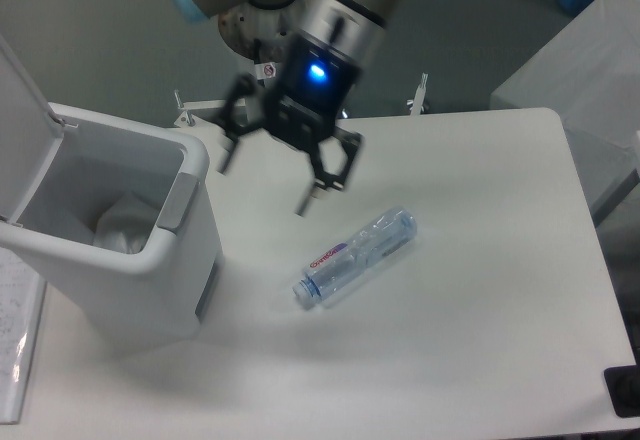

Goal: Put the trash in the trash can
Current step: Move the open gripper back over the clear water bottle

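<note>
A clear plastic bottle [356, 256] with a red-purple label and blue cap lies on its side on the white table [470, 340], cap toward the lower left. The white trash can [120, 250] stands at the left with its lid [20, 110] flipped open; a pale crumpled thing [125, 225] lies inside it, too blurred to name. My gripper [265, 185] hangs open and empty above the table, between the can and the bottle, up and to the left of the bottle. Its fingers are motion-blurred.
A white cabinet or box [570, 80] stands at the back right beyond the table. A dark object [625, 392] sits at the table's front right corner. A paper sheet [15, 350] lies at the left edge beside the can.
</note>
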Controlling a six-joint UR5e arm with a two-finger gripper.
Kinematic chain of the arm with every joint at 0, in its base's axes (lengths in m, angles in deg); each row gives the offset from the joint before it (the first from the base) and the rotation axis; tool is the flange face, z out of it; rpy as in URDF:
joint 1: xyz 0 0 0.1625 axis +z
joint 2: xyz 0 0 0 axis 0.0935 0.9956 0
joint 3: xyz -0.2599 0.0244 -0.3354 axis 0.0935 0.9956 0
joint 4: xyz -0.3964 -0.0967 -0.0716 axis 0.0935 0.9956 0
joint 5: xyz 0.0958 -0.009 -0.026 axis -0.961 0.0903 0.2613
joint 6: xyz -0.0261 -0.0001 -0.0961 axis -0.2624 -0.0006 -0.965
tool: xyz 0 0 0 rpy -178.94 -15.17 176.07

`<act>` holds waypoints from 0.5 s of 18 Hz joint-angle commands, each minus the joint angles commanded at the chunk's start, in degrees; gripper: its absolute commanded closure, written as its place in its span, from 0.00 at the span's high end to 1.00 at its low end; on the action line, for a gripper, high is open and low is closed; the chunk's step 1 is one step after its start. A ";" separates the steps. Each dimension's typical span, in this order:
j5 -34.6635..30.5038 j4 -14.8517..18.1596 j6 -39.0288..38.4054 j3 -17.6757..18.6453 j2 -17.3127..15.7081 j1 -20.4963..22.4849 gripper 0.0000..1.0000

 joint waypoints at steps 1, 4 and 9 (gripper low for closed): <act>-2.98 0.09 1.06 0.00 0.97 0.00 1.00; -10.20 0.53 2.99 0.88 4.13 -0.52 1.00; -19.17 1.05 3.18 1.23 8.71 -5.44 1.00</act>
